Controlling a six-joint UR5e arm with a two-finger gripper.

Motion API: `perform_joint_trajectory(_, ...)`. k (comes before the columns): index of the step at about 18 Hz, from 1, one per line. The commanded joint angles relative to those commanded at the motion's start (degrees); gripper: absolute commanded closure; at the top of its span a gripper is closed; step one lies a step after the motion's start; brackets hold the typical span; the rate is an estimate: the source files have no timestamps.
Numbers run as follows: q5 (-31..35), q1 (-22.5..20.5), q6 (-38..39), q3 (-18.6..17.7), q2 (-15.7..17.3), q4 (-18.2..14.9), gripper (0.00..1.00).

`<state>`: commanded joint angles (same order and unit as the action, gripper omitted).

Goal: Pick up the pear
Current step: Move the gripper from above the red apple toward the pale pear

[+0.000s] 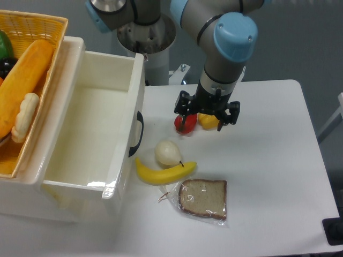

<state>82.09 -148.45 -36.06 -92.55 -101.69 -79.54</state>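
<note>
The pear (167, 152), pale cream with a thin dark stem, lies on the white table just above the yellow banana (163, 172) and touches it. My gripper (207, 121) hangs open over the table up and to the right of the pear, well apart from it. Nothing sits between its dark fingers (184, 120). A small red fruit (185, 123) and a small yellow fruit (207, 121) lie beneath and behind the gripper, partly hidden by it.
A large white bin (136, 96) stands open at the left, close to the pear. A wicker basket (48, 25) of food sits beyond it. A bagged bread slice (202, 198) lies below the banana.
</note>
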Motion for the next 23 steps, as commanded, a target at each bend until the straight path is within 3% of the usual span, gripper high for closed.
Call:
perform_joint_trajectory(5,-0.4,0.2,8.1,-1.9,-1.8,0.0,0.0)
perform_joint_trajectory(15,0.1,3.6,22.5,-0.8,-7.4,0.5,0.0)
perform_joint_trajectory(23,0.2,4.7,31.6,-0.8,-8.6,0.4,0.0)
